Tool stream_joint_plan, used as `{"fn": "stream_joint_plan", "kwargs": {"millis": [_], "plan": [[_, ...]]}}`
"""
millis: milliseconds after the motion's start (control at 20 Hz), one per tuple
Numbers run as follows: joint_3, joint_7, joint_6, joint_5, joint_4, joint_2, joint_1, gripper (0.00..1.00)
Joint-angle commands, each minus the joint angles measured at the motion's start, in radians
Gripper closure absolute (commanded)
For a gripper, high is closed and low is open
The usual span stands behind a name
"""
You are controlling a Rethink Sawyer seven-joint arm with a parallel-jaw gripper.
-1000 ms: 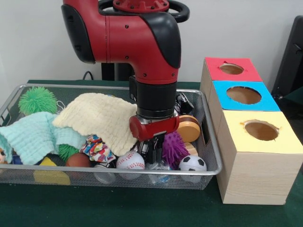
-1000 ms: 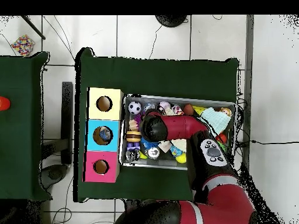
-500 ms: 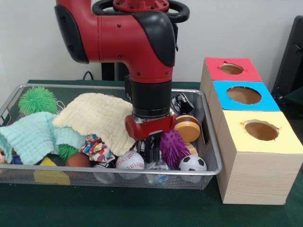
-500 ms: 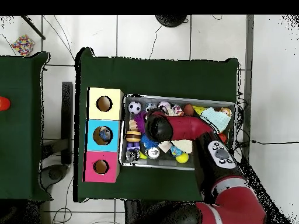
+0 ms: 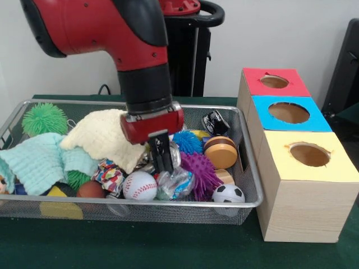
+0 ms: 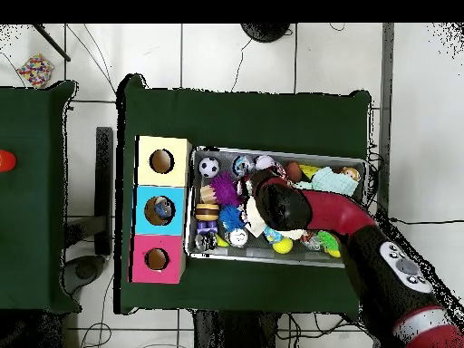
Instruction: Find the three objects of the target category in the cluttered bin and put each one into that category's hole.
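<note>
While partly hidden, clear ball [image 5: 175,184] below tool [image 5: 164,158].

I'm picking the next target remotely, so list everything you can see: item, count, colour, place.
Wire bin: 1, silver mesh, on the green table.
Sorting boxes: 3, wood, beside the bin; red, blue and yellow holes.
Cloths: 2, cream and mint, bin's left half.
Spiky balls: green far left corner, blue and purple centre-right.
Baseball: 1, white, front edge.
Soccer ball: 1, black and white, front right corner.
Wooden pieces: 2, tan, right side.
Clear wrapped item: 1, beside the baseball.
Arm: red and black; gripper low among the toys, fingers' state unclear.
</note>
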Motion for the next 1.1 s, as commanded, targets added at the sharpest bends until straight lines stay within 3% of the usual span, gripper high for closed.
{"fn": "stream_joint_plan", "kwargs": {"millis": [50,250,500,700,950,1100], "plan": [[0.335,-0.089,0.072,0.015,0.158,0.013,-0.21,1.0],[0.441,-0.105,0.109,0.016,0.175,0.086,-0.295,1.0],[0.506,-0.087,0.153,0.027,0.192,0.131,-0.344,1.0],[0.58,-0.104,0.183,0.041,0.205,0.246,-0.405,1.0],[0.618,-0.125,0.244,0.051,0.212,0.316,-0.449,1.0],[0.602,-0.13,0.253,0.018,0.199,0.312,-0.443,1.0]]}}
